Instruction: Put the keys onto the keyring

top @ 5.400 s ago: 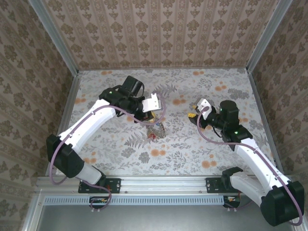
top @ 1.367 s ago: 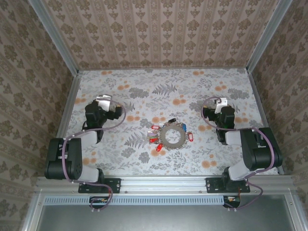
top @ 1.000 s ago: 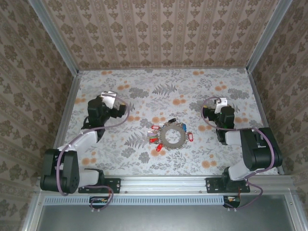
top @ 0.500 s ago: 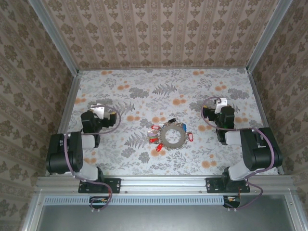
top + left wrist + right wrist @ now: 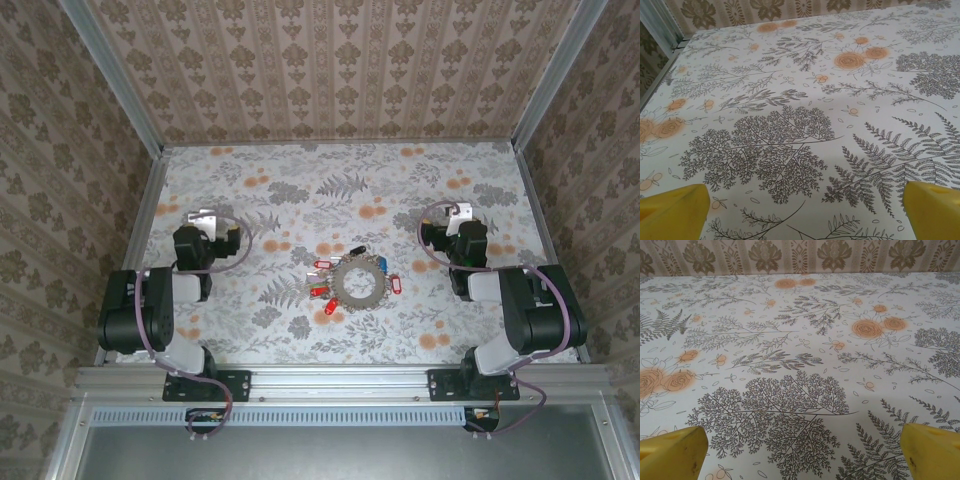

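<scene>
counter, floral print, w/ patterned walls on 3 sides; same as before. left arm now folded back by its base at near-left; approx 5 s ago it reached out over mid counter, and over the last sec its wrist kept shifting about near the left edge. right arm folded back at near-right; approx 5 s ago it stretched twd the centre; no move over the last sec or so. left pincer jaws wide apart & empty, yellow fingers at the bottom corners of the left wrist view w/ bare counter print ahead; earlier it hung right over the keyring. right pincer also wide apart & empty, its fingers at the lower corners of the right wrist view; earlier it sat nearer centre w/ sth small & yellowish at its tips. keyring lies flat at mid counter, betw the 2 arms & well apart from both pincers; spread as a round wreath now, whereas approx 5 s ago it was a bunched clump under the left pincer; no shift in the last sec. keys fan round the ring w/ small tags; red tags mostly on its left side, blue tag at upper right; can't tell whether every key is hooked on. writing on tags: too small to read.
</scene>
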`<state>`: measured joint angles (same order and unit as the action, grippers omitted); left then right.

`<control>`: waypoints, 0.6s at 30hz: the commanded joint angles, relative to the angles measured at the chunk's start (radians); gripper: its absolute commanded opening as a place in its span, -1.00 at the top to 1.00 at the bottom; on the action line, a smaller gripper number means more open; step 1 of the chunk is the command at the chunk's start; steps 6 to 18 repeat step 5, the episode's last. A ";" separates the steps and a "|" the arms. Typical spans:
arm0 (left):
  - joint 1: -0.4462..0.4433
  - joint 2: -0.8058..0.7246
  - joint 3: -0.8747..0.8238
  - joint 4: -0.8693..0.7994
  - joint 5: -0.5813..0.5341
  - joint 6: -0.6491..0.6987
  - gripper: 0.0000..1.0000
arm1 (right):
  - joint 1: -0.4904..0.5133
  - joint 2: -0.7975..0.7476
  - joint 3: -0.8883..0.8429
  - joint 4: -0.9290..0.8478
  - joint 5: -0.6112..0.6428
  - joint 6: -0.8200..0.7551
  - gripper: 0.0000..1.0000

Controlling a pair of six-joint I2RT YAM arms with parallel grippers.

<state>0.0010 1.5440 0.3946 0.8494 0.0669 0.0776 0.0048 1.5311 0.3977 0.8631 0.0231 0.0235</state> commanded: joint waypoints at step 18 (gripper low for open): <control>-0.001 -0.008 0.013 -0.004 -0.024 -0.023 -1.00 | 0.007 -0.003 0.010 -0.012 0.018 0.006 -0.99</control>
